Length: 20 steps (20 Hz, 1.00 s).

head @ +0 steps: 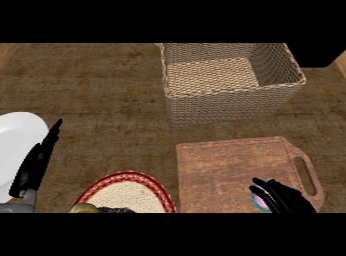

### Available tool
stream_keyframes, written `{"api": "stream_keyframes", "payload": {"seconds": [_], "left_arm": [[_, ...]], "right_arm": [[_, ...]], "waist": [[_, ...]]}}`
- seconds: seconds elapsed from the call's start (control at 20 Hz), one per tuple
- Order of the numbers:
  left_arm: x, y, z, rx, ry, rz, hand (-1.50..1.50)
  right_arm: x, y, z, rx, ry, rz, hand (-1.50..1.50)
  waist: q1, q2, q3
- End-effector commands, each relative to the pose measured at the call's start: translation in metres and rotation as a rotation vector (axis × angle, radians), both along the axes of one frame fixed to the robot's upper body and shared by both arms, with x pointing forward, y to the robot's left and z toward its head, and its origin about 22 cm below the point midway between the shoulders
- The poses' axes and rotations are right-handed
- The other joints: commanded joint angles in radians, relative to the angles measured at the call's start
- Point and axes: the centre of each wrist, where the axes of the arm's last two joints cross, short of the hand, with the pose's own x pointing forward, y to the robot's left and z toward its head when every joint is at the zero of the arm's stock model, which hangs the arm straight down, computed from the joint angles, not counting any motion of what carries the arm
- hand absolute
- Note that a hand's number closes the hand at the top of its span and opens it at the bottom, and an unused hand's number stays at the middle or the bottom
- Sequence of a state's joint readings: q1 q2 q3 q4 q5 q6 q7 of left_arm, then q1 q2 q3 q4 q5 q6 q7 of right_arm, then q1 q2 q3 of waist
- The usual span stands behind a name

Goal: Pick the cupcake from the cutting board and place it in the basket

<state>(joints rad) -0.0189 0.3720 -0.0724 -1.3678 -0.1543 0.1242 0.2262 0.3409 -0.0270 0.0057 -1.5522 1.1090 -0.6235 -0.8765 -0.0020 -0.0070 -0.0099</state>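
Observation:
A brown wooden cutting board (235,170) with a handle slot lies at the lower right of the counter. At its near right corner my right hand (283,197) curls its black fingers round the cupcake (259,202), of which only a pink and teal sliver shows. Behind the board stands the woven basket (279,65), square, with nothing inside it. My left hand (34,165) rests at the left edge, fingers straight and pointing up, over the white plate.
A white plate (2,150) lies at the far left. A round woven mat with a red rim (128,192) sits at the bottom centre, with a dark object partly showing at its near edge. Bare counter separates board and basket.

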Motion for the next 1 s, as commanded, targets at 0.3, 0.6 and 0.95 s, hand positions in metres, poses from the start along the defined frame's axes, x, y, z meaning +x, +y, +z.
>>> {"api": "stream_keyframes", "payload": {"seconds": [0.3,0.6,0.95], "left_arm": [[0.008,-0.012,0.009,0.0,-0.024,-0.031,0.0],[0.002,-0.006,0.0,-0.013,-0.001,-0.024,0.0],[0.001,-0.002,-0.004,-0.009,0.008,-0.007,0.0]], "right_arm": [[0.047,-0.085,0.034,-0.019,0.421,-0.654,1.5],[0.103,-0.077,0.138,0.079,0.319,-0.637,1.5],[0.092,-0.085,0.248,0.133,0.101,-0.593,1.5]], "waist": [[0.041,0.021,0.004],[0.005,0.005,0.009],[-0.009,0.003,0.008]]}}
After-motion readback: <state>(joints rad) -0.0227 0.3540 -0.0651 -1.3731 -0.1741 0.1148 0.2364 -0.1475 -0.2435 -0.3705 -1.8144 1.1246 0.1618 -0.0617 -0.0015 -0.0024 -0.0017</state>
